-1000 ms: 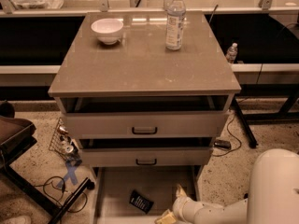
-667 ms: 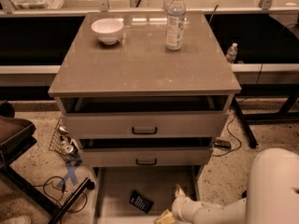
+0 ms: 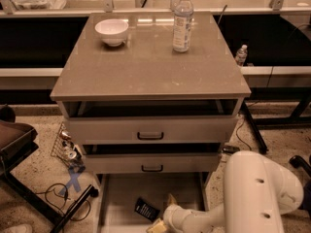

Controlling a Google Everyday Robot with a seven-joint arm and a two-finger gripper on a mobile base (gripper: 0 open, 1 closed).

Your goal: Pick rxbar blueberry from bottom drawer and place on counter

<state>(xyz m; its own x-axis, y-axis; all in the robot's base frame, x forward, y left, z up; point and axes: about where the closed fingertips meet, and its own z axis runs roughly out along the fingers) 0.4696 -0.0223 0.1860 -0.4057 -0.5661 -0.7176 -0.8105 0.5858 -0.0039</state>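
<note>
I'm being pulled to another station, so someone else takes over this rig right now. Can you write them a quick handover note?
Pincer: low inside the open bottom drawer, just right of the bar; contact can't be judged.
Rxbar blueberry: lying flat on the drawer floor, not lifted.
Counter: holds a white bowl back left and a water bottle back right.
Done: drawer open, pincer down at the bar.
Left: grasp the bar, lift it out, set it on the counter.
</note>
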